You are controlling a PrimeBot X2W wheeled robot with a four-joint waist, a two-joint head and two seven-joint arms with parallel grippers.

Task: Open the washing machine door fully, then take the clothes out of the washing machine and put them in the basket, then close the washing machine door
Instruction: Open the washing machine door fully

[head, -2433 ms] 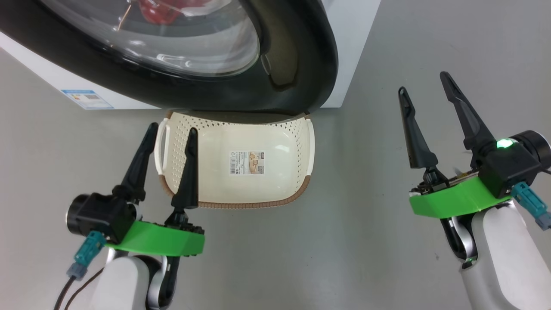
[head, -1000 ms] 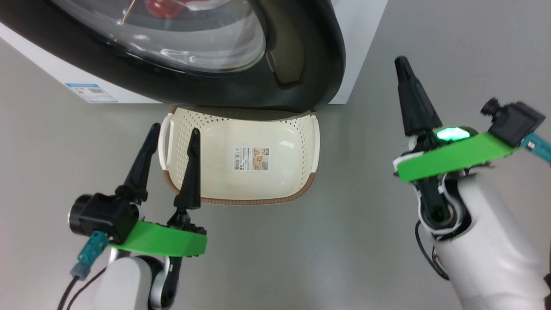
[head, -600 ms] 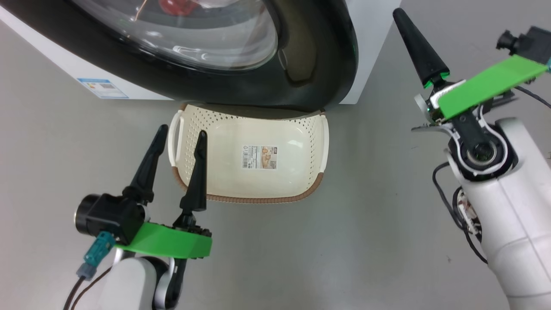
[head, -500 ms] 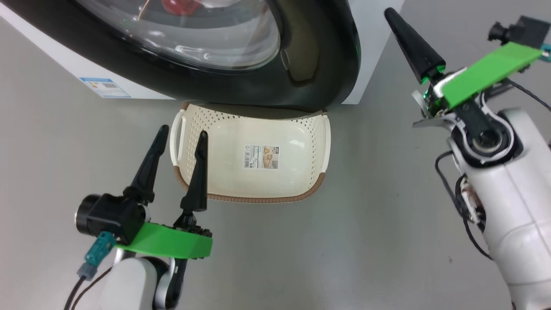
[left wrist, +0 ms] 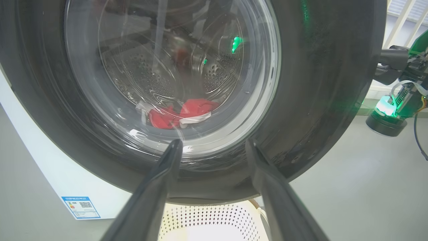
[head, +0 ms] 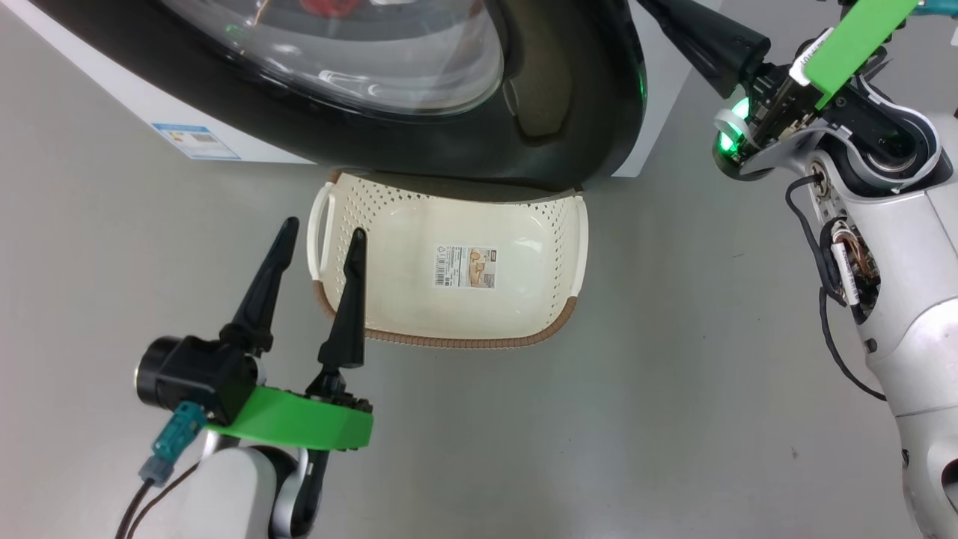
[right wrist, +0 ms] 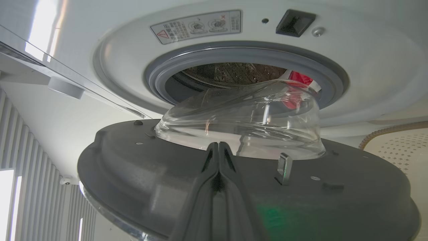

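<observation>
Swinging the round black-rimmed glass washing machine door (right wrist: 167,187), ajar above the cream perforated basket (head: 449,340), needs the right gripper (right wrist: 219,145), jaws shut, pressing its inner face steadily. The left gripper (head: 323,228) hovers open.

- Washing machine door (head: 599,112): glossy black rim, clear glass window; inner face dark grey.
- Washing machine (right wrist: 367,53): white body; grey rubber ring (right wrist: 247,53); steel drum (left wrist: 150,77) patterned with small holes.
- Label (head: 196,141): blue and white.
- Clothes (left wrist: 180,113): bright red with white parts.
- Basket (head: 557,224): cream-white, walls dotted with rows of holes, brown woven-look rim; sticker (head: 464,267) white with beige print.
- Left gripper (head: 325,227): black fingers, bright green mount (head: 299,427).
- Right gripper (right wrist: 219,144): black fingers, green mount, glowing green light (head: 737,112).
- Floor (head: 599,449): plain grey.
</observation>
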